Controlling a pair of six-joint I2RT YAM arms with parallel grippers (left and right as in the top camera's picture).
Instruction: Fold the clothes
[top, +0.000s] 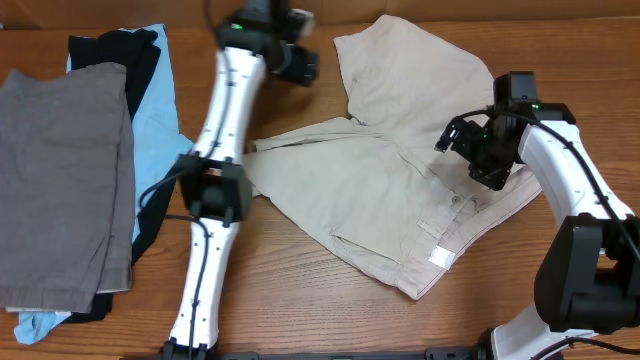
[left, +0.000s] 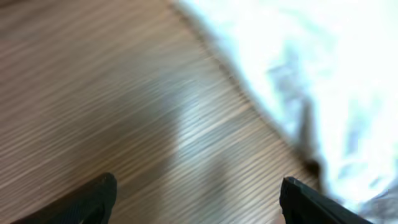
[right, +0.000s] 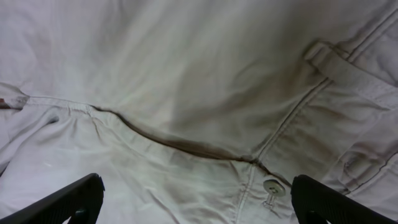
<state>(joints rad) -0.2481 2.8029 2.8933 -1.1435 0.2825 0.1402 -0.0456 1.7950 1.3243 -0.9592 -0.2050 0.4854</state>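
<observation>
Brown wooden table (top: 300, 310), fine grain, soft sheen.

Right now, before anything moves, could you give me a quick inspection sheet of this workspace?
Surface: wooden table.
Job's things: beige shorts spread unfolded, centre-right; stack of grey, light-blue and black garments at the left.
Clutter: nothing seen.
Grippers: left end effector open over bare wood beside the shorts' edge; right end effector open above the shorts, near the waistband button; neither holds anything.
Cables: black cable looping off the left arm; a thin one runs along the right arm.
Surroundings: nothing seen.
</observation>
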